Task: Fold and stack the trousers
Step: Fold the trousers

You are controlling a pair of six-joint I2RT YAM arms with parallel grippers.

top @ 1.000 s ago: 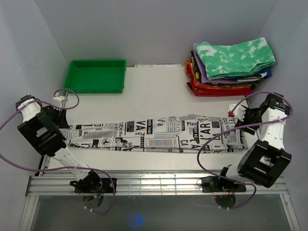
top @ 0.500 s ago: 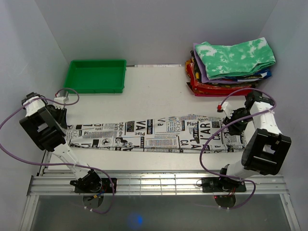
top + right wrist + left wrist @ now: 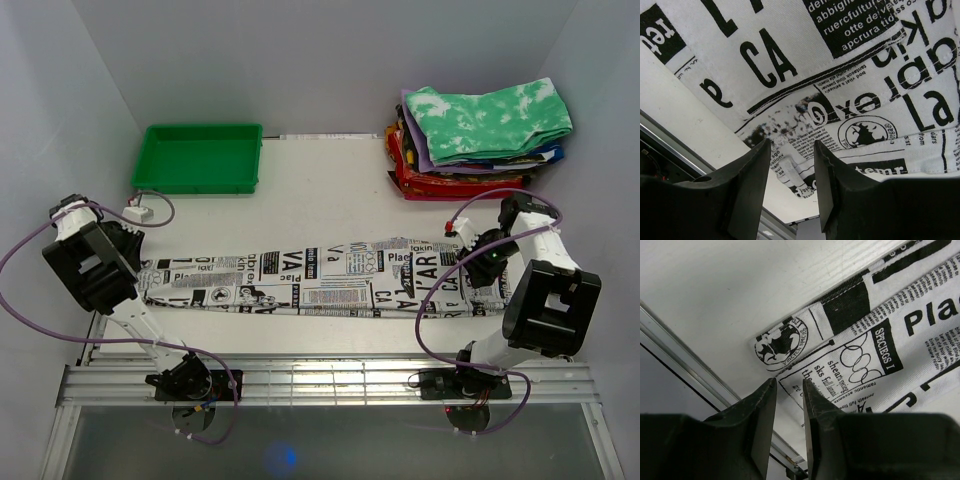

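Observation:
The trousers (image 3: pixel 320 278), white with black newspaper print, lie flat in a long strip across the near part of the table, folded lengthwise. My left gripper (image 3: pixel 128 252) is at their left end. In the left wrist view its jaws (image 3: pixel 789 382) stand a narrow gap apart just over the cuff corner (image 3: pixel 785 342), with nothing clamped between them. My right gripper (image 3: pixel 490 262) is down at the right end. In the right wrist view it (image 3: pixel 791 145) is open over the printed waist cloth (image 3: pixel 840 75), a fingertip on each side of a hem fold.
An empty green tray (image 3: pixel 200 160) sits at the back left. A pile of folded clothes (image 3: pixel 480 140), topped by a green-and-white tie-dye piece, stands at the back right. A metal rail (image 3: pixel 320 385) runs along the table's near edge.
My right gripper has swung left and down onto the trousers' right end. My left gripper has come down slightly at the cuff end. Both pairs of jaws have narrowed.

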